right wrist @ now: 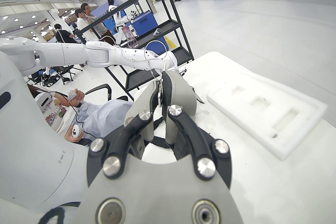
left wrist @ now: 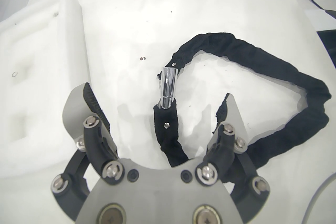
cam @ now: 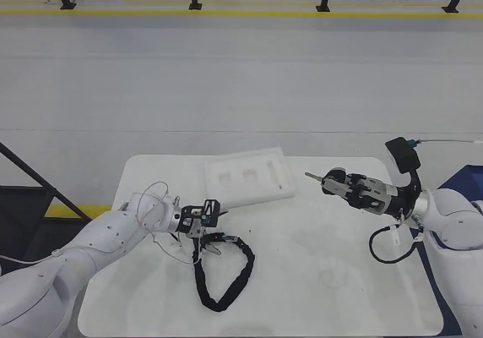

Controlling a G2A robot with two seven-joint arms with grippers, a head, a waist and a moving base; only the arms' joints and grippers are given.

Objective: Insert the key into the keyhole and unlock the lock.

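A black fabric-covered chain lock (cam: 243, 272) lies in a loop on the white table (cam: 326, 287). Its chrome lock cylinder (left wrist: 168, 89) joins the two sleeve ends, pointing away from my left wrist. My left gripper (left wrist: 157, 105) is open just above the table, its fingers (left wrist: 90, 101) on either side of the near sleeve end, apart from it. It sits at the loop's upper left end in the top view (cam: 210, 240). My right gripper (cam: 336, 180) hovers above the table's right half, shut on the key (cam: 312, 177), whose blade points left. The key (right wrist: 159, 93) is pinched between its pads.
A white foam tray (cam: 250, 177) with rectangular recesses (left wrist: 39, 64) lies at the table's back middle, close to the left gripper. A black cable (cam: 385, 247) hangs by the right arm. A dark shelf frame (cam: 5, 165) stands left of the table.
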